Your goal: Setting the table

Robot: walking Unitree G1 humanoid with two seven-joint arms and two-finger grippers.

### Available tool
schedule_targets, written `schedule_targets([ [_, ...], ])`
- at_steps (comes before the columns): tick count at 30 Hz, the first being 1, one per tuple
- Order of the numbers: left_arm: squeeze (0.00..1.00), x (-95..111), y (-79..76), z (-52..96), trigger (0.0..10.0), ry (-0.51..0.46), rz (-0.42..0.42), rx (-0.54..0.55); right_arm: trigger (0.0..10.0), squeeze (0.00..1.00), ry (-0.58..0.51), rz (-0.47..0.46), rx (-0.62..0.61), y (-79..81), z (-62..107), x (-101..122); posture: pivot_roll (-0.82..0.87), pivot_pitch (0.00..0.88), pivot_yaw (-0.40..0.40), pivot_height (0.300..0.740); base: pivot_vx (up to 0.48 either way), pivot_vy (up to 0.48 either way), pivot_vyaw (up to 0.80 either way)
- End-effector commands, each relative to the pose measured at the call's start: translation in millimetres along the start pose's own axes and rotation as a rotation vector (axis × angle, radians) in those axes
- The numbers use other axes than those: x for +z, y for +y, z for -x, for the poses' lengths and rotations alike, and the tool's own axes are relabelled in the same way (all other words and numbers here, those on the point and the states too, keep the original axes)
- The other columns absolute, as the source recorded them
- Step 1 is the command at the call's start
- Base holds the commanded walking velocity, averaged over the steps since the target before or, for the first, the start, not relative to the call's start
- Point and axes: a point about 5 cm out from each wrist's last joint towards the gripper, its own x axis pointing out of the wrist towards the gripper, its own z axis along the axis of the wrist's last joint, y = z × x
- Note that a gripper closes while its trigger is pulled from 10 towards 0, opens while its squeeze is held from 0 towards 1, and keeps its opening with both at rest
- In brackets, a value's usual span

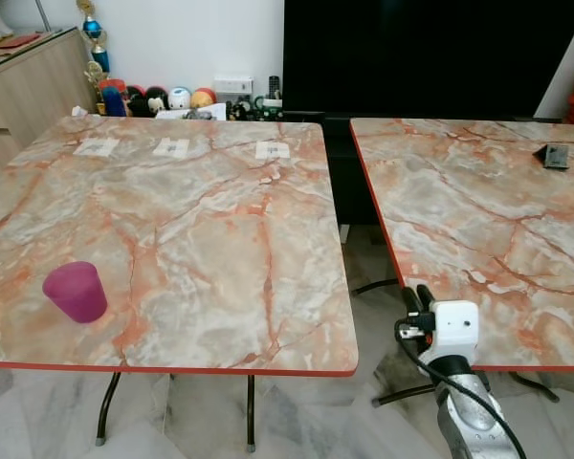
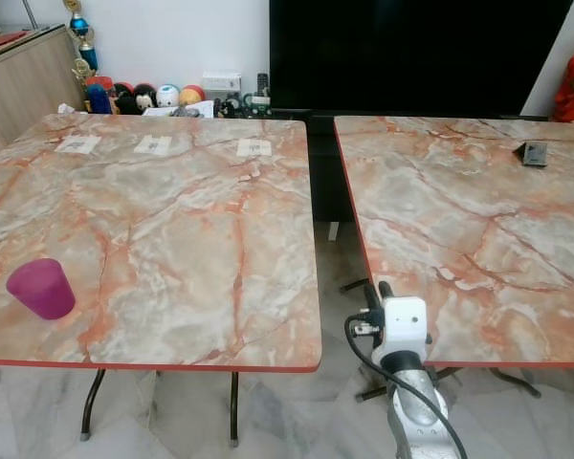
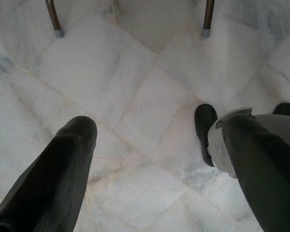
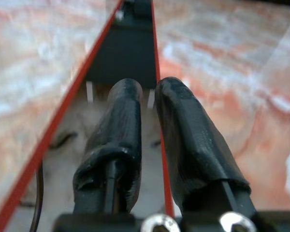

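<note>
Two marble-patterned tables with red edging are standing side by side with a narrow gap between them: the left table (image 1: 191, 220) and the right table (image 1: 478, 210). A dark screen (image 1: 421, 53) is covering part of the wall behind them. The right gripper (image 4: 147, 92) is hovering over the gap at the near corner of the right table, its fingers pressed narrowly together with nothing between them. The left gripper (image 3: 150, 128) is hanging down over the pale tiled floor (image 3: 135, 72), fingers spread wide. A purple cup (image 1: 76, 291) is sitting upright near the left table's front left corner. Three white labels (image 1: 170, 147) are lying along its far edge
</note>
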Motion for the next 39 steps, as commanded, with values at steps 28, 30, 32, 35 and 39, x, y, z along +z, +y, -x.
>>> schedule_targets([
  [28, 0.0, -4, -2.6, 0.7, 10.0, 0.012, 0.007, 0.001, 10.0, 0.0, 0.248, -0.054, 0.07, 7.5, 19.8, -65, 0.0, 0.054, -0.025, 0.74, 0.0, 0.0, 0.0],
  [30, 0.0, -4, -2.8, 0.6, 10.0, 0.011, 0.007, 0.0, 10.0, 0.0, 0.279, -0.061, 0.072, 7.5, 22.1, -71, 0.0, 0.055, -0.024, 0.74, 0.0, 0.0, 0.0],
  [32, 0.0, -3, -3.1, 0.6, 10.0, 0.011, 0.006, -0.001, 10.0, 0.0, 0.315, -0.08, 0.065, 7.2, 24.5, -77, 0.0, 0.055, -0.024, 0.74, 0.0, 0.0, 0.0],
  [35, 0.0, -3, -3.7, 0.4, 10.0, 0.01, 0.007, -0.002, 10.0, 0.0, 0.393, -0.087, 0.046, 6.2, 31.0, -90, 0.0, 0.055, -0.025, 0.74, 0.0, 0.0, 0.0],
  [39, 0.0, -3, -4.2, 0.3, 10.0, 0.009, 0.008, -0.002, 10.0, 0.0, 0.509, -0.102, 0.032, 7.8, 44.0, -107, 0.0, 0.056, -0.022, 0.74, 0.0, 0.0, 0.0],
])
